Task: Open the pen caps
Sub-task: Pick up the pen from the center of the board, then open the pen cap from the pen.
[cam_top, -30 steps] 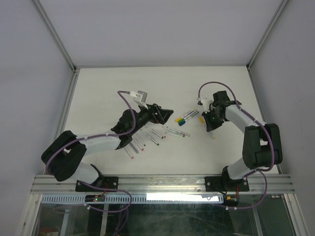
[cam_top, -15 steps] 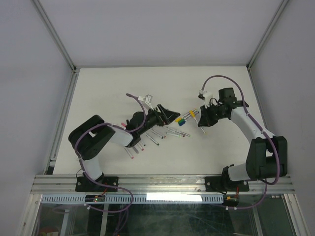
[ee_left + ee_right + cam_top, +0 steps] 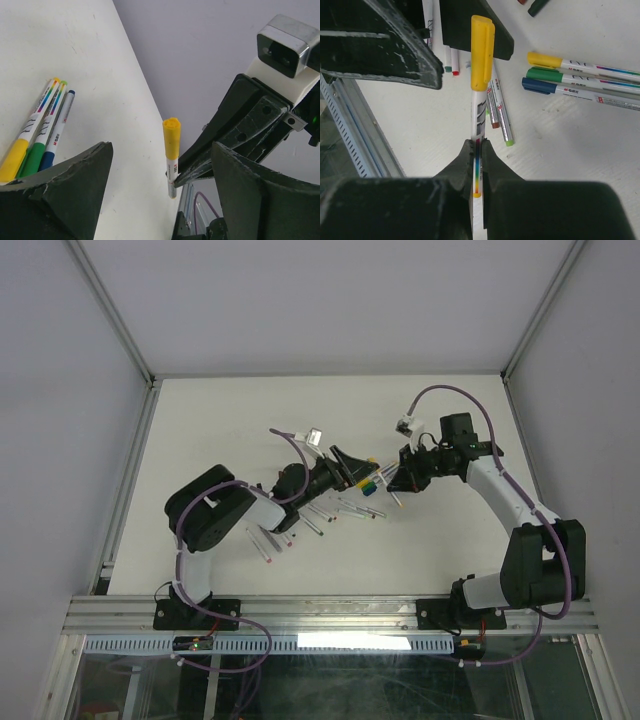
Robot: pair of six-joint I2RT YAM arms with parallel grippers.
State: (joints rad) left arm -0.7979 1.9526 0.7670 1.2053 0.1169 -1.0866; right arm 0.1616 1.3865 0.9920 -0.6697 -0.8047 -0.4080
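Observation:
My right gripper (image 3: 477, 147) is shut on the white barrel of a pen (image 3: 478, 117) and holds it above the table, with its yellow cap (image 3: 482, 52) pointing at my left gripper. In the left wrist view the same cap (image 3: 171, 137) stands between the wide-open fingers of my left gripper (image 3: 161, 146), touching neither. In the top view the left gripper (image 3: 352, 468) and the right gripper (image 3: 395, 480) meet over the table's middle. Three capped pens, yellow (image 3: 545, 60), green (image 3: 545, 74) and blue (image 3: 540, 86), lie side by side on the table.
Several uncapped pens (image 3: 500, 115) lie under the held pen, and a row of more pens (image 3: 300, 520) lies below the left arm. Loose red and dark green caps (image 3: 537, 6) lie at the far edge of the right wrist view. The white table (image 3: 220, 430) has metal-framed edges.
My left gripper has swung right and my right gripper has moved left with the yellow-capped pen. The two now meet, with the cap between the left fingers.

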